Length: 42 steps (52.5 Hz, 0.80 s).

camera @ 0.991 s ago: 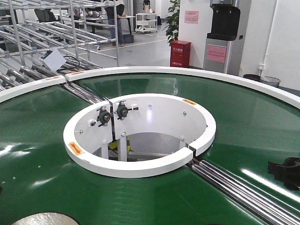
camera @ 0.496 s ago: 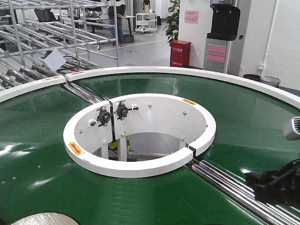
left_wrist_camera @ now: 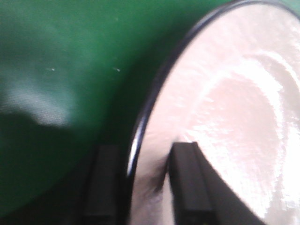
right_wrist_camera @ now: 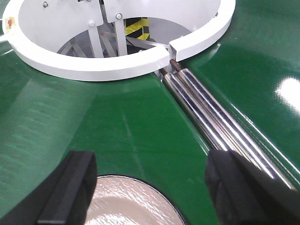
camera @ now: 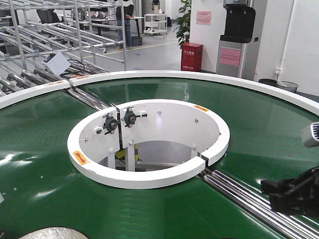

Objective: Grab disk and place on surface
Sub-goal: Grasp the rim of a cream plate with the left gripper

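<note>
Straddling the rim of a pale, glossy disk [left_wrist_camera: 225,117], the left gripper [left_wrist_camera: 143,187] has its fingers parted, one over the plate and one outside it above the green conveyor belt [left_wrist_camera: 56,56]. The right gripper [right_wrist_camera: 150,164] hangs wide open nearby. The disk lies flat on the belt, lower left in the front view. Thin, stiff and probably slick, it looks best pinched at its edge

Matte black, blocky right tool [right_wrist_camera: 150,161]
</note>
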Tool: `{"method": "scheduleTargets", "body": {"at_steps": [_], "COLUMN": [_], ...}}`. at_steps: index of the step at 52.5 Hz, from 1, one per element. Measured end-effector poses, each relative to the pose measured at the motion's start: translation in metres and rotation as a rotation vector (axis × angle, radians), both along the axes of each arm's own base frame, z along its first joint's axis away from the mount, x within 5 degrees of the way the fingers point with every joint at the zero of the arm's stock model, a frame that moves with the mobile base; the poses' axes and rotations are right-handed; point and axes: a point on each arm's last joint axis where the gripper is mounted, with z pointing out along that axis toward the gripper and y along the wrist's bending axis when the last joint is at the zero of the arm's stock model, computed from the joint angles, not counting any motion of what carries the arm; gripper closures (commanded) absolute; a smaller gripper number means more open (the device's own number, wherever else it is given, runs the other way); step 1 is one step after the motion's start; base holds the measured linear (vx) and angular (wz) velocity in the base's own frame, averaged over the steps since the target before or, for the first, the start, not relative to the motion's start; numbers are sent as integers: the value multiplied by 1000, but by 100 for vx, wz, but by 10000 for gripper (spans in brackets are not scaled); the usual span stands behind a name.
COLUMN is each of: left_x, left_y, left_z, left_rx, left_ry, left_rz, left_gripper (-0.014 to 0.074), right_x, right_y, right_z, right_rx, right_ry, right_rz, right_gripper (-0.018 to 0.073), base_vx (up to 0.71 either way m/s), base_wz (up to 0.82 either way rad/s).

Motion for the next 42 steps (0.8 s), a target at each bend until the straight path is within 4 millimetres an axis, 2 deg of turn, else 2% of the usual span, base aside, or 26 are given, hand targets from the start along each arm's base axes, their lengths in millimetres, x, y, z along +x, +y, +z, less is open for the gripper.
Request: {"method": "scheduleTargets", "body": {"at_steps": [13, 20, 24, 30, 35, 42], "left_x": [6, 12, 15, 15, 5, -17], "left_y": [-11, -21, -27, -30, -35, -45], "left_z": [5, 23, 41, 83, 121, 162], "left_rx": [-73, -199, -232, -277, -312, -325], "left_ry": [-23, -84, -162, -316, -419, -510], "left_rz": [26, 106, 142, 238, 262, 242], "left_gripper": [606, 606, 606, 605, 604, 604], "right_x": [0, 0, 0, 0, 0, 6], "right_y": [-1, -1, -1, -1, -1, 1], "right_z": [0, 0, 0, -1, -2, -9], "right_rx": [-27, -27, -24, 13, 63, 124], "right_ry": [-7, -6, -2, 13, 38, 121], "right_rz": [1, 1, -2, -25, -58, -102], "right_gripper": [28, 28, 28, 28, 30, 62], "base_vx": [0, 0, 0, 0, 0, 0], "base_wz": [0, 0, 0, 0, 0, 0]}}
